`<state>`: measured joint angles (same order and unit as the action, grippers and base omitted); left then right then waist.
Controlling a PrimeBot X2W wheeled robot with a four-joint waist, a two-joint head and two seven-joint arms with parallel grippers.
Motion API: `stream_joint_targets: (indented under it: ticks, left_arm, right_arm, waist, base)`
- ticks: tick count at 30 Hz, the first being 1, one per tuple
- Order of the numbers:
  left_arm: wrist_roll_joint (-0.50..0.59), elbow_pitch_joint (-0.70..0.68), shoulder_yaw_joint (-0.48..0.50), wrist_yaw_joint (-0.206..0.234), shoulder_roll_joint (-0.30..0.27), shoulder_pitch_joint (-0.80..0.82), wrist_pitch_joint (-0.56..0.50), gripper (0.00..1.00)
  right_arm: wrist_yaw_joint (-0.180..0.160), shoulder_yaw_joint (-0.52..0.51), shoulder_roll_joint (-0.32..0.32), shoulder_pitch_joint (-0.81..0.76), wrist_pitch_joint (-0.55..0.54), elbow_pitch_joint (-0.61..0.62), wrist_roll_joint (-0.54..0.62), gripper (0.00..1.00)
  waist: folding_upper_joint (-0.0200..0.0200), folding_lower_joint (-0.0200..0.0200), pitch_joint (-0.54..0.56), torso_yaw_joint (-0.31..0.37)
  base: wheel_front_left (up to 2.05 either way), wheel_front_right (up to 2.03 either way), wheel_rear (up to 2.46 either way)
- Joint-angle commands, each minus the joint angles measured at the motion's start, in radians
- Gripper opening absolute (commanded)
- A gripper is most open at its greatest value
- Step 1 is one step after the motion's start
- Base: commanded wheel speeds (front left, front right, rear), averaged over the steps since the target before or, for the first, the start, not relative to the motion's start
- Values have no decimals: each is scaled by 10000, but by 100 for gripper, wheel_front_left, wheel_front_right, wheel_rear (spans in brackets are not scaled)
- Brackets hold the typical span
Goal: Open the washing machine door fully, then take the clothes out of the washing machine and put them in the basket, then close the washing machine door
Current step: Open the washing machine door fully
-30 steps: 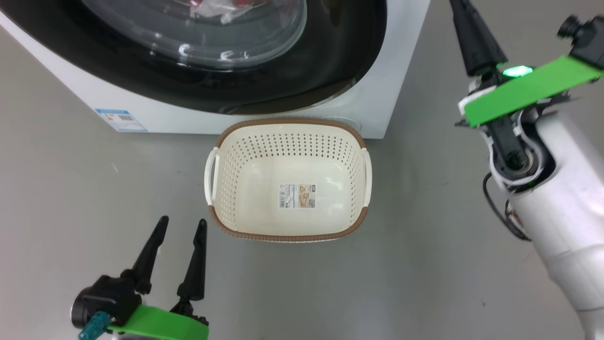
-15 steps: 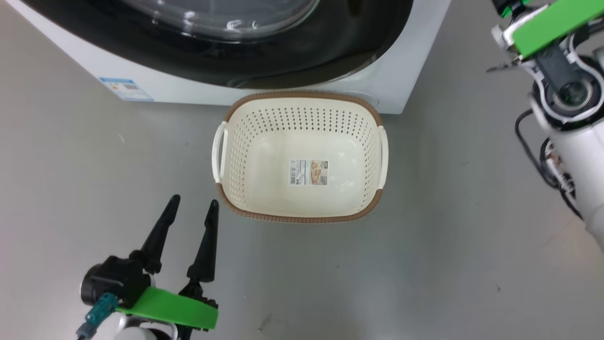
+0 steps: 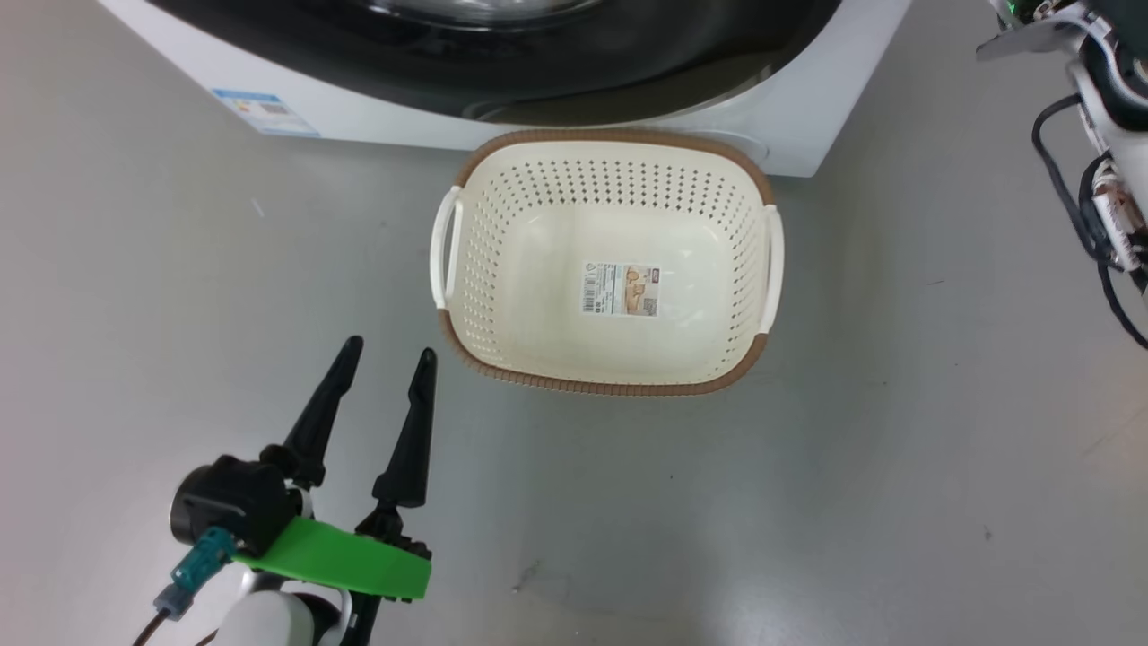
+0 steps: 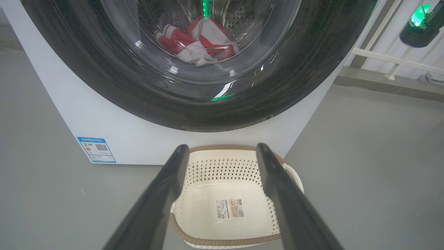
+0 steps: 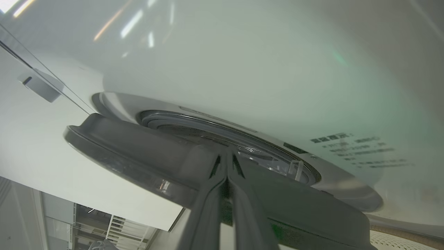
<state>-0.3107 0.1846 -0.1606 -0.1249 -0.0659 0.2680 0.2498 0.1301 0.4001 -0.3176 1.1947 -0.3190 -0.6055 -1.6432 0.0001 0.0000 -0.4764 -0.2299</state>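
Over the last second the head camera has swung, so less of the washing machine (image 3: 807, 126) shows at the top of its view. The basket (image 3: 489, 269) has not moved. It sits just in front of the machine's lower front, towards its right corner, and it is empty (its place against the machine's blue label (image 3: 265, 110) is as it was).

The real change is the right arm (image 3: 1101, 117), which has moved along the machine's right side and carried its fingers up to the front panel. In the right wrist view the right gripper (image 5: 227, 154) has its fingers pressed flat together, holding nothing. Their tips are at the edge of the washing machine door (image 4: 86, 62). That edge seems to stand slightly off the machine's white front, though I cannot tell how far.

The left gripper (image 3: 390, 348) hangs well out from the machine's front with its fingers spread apart and nothing between them.

The clothes (image 4: 197, 45), red and white, lie inside the machine's drum behind the door glass.

I judge that the door-opening step is just starting and unloading has not begun.
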Motion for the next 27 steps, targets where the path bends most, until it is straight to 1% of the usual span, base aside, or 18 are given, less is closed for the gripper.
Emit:
stream_joint_targets:
  ticks: [1, 8, 13, 27]
  left_arm:
    - [-63, -222, 264, -57, -194, 118, 120, 100]
    - [-117, -205, 147, -57, -128, 238, 120, 100]
    - [-137, -177, 153, -58, -81, 260, 120, 100]
    - [-124, -117, 166, -58, -17, 218, 120, 100]
  right_arm:
    - [6, -15, 160, 304, -189, 36, -160, 0]
    - [6, 1, 256, 865, -926, -622, -338, 0]
    - [6, 36, 339, 1023, -1466, -802, -474, 0]
    - [6, 180, 517, 475, -2391, -763, -612, 0]
  waist:
    - [-1, 0, -147, -151]
    - [-1, 0, -321, -334]
    - [-1, 0, -315, -373]
    - [-1, 0, 59, -319]
  base:
    - [0, 0, 0]
    - [0, 0, 0]
    - [0, 0, 0]
    - [0, 0, 0]
